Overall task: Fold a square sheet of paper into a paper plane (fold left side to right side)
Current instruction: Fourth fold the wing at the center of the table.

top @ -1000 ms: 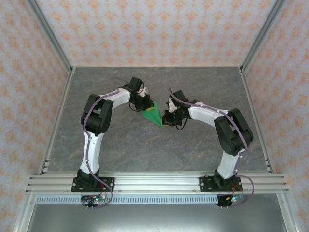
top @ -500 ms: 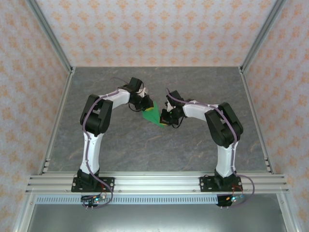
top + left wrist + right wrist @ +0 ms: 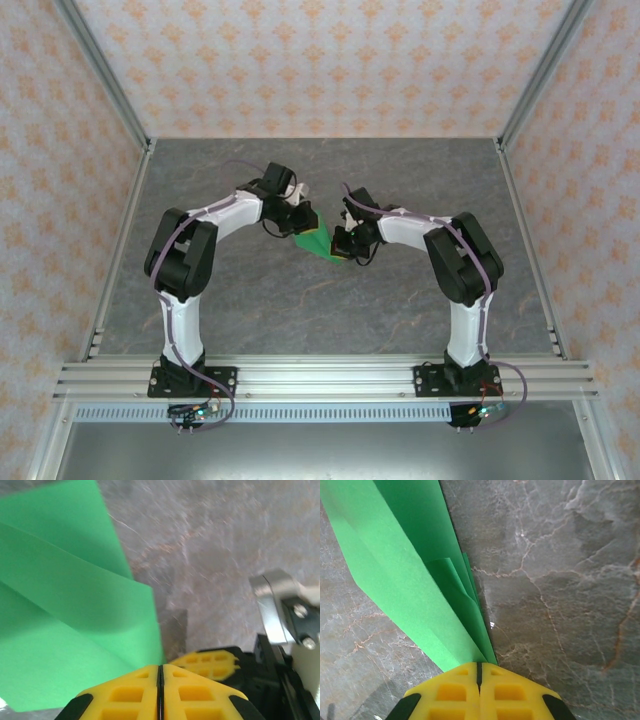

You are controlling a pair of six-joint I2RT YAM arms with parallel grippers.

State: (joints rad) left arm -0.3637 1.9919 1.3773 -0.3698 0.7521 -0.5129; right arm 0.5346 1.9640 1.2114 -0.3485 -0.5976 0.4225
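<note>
On the table: green paper, folded to a narrow point, sits near the middle, between the two arms.
Left jaws: closed tight at the paper's wide far end; the paper's edge runs to their seam, and I cannot tell whether it is pinched.
Right jaws: closed, pinching the paper's pointed near tip.
Paper folds: overlapping layers, lengthwise creases.

No text, label, brand, number or sign can be read in any of the views. The only marking is a repeating orange ornament on the wallpaper, and it forms no letters.
</note>
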